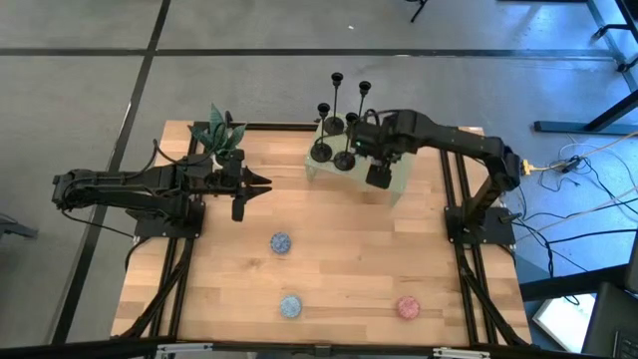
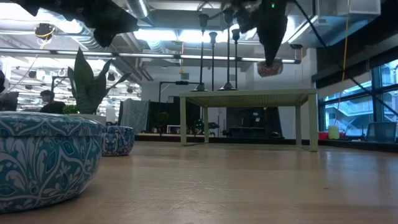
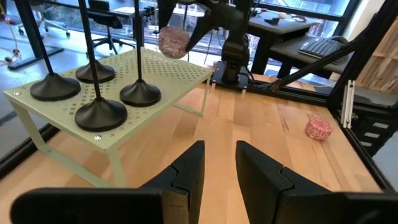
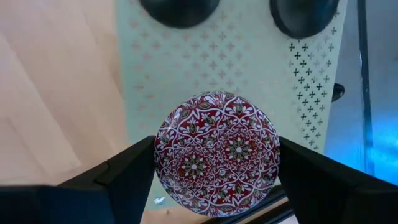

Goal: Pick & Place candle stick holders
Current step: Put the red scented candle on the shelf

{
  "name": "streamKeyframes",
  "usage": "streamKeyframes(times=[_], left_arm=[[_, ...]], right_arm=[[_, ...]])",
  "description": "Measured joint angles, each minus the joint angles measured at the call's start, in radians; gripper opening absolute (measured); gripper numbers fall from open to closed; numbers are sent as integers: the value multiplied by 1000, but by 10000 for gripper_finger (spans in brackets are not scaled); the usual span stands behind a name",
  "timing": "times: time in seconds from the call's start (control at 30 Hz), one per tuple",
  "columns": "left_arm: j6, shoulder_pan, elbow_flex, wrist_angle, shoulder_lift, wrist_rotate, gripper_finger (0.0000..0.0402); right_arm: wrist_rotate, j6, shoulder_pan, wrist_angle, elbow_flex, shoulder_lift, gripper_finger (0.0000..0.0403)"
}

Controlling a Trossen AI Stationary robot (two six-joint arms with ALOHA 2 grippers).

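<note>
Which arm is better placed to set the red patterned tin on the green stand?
The right: its hand already grips the red patterned tin above the green stand; the left hand is farther away and holds nothing.

High cam looking straight down on worktop [image 1: 329,269]; low cam looking level across it; both seeing the green stand [image 1: 384,184].

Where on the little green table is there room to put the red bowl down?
The near end of the green stand, below the right gripper holding the red bowl, looks bare. The far end is crowded with four candle stick holders.
</note>
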Motion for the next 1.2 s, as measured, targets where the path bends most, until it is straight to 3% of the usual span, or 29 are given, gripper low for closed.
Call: streamKeyframes(times=[0.2, 0.4, 0.7, 0.9, 1.2], left_arm=[[-8, 0, 0, 0, 0, 0, 86], [-8, 0, 0, 0, 0, 0, 86], [-8, 0, 0, 0, 0, -3, 86], [-13, 0, 0, 0, 0, -3, 86], [-60, 0, 0, -1, 0, 1, 86]], right_arm=[[-36, -92, -102, 64, -73, 0, 302], [-154, -115, -130, 82, -90, 0, 301], [-177, -112, -63, 70, -90, 0, 306], [-175, -17, -18, -22, -85, -10, 306], [-173, 105, 74, -44, -89, -136, 309]])
